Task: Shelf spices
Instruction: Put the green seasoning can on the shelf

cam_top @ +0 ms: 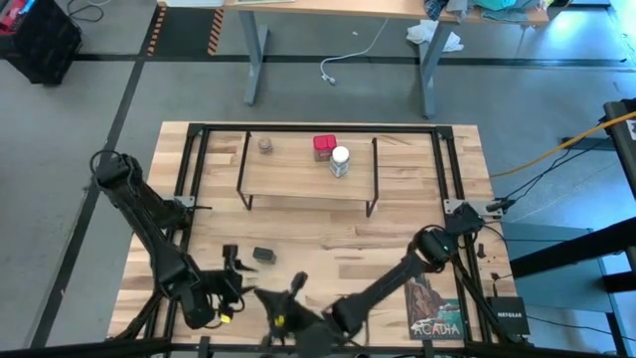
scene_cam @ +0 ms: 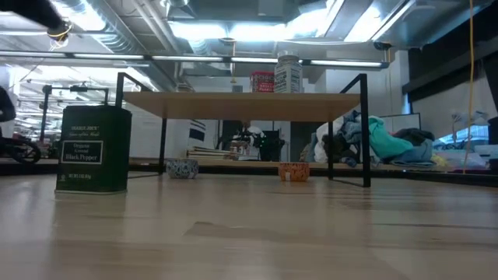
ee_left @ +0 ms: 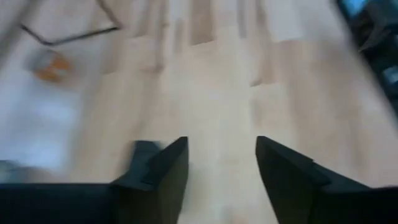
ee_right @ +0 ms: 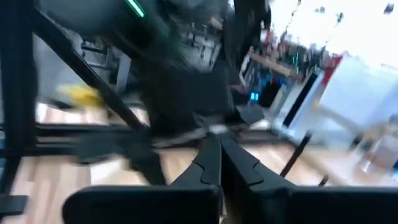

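Light-wood shelf (cam_top: 298,179) carries three spices: the tan-grey jar (cam_top: 266,145) at far left, with the red tin (cam_top: 323,147) and the white-capped jar (cam_top: 340,161) just beside each other toward the right. I see the dark tin (cam_top: 263,255) on the table near the front. My left gripper (cam_top: 235,261) hovers just left of it, fingers (ee_left: 168,171) parted and empty. My right gripper (cam_top: 298,283) sits near the front edge, fingers pressed together, empty.

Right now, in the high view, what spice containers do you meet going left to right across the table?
Dark square tin on the tabletop, then on the shelf: tiny round jar, red square tin, white-capped clear jar.
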{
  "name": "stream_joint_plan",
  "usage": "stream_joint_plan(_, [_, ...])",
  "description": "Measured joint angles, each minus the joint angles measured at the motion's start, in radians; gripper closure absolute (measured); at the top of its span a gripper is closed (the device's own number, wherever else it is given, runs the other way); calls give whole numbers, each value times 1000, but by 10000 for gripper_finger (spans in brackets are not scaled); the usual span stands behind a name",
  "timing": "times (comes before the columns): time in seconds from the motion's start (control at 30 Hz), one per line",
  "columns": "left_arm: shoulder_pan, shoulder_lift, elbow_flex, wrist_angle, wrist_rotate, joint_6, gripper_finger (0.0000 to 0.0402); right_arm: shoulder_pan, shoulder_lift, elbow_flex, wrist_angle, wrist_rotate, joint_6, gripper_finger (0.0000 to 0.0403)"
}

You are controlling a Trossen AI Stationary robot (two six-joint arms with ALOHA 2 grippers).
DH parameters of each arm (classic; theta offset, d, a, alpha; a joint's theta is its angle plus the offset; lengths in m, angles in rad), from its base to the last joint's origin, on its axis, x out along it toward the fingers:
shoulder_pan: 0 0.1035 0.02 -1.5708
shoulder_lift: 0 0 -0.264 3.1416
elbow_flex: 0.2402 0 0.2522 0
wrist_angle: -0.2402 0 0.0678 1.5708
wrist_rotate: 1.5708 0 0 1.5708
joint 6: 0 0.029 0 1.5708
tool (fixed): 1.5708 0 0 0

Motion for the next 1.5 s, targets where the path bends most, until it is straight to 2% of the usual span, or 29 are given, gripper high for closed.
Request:
stream_joint_plan(0.13, [24,-44,54,-231,-42,27,180,58,0,133,-3,46,-213,402])
stream_joint_plan(0.17, [39,-48,58,-279,-31,25,171,71,-3,150,5,61,-261,402])
stream_joint_plan(0.23, [84,-46,56,-346,58,32,156,96,-39,121,94,82,-363,402])
stream_joint_plan(0.37, [176,-36,47,-379,238,67,134,138,-86,118,126,172,-476,402])
stream_joint_plan(0.53, [241,-37,69,-371,316,211,112,173,-95,117,118,252,-530,402])
stream_joint_plan(0.67, [295,-36,71,-375,407,286,95,178,-95,117,120,266,-551,402])
stream_joint_plan(0.8, [350,-36,71,-373,420,345,82,176,-95,117,119,263,-553,402])
stream_joint_plan(1.13, [485,-26,70,-346,552,376,77,176,-95,117,119,263,-578,402])
stream_joint_plan(1.3, [540,14,51,-310,657,392,91,183,-95,117,120,263,-607,402])
stream_joint_plan(1.5, [556,66,45,-259,698,412,110,190,-98,117,121,272,-627,402])
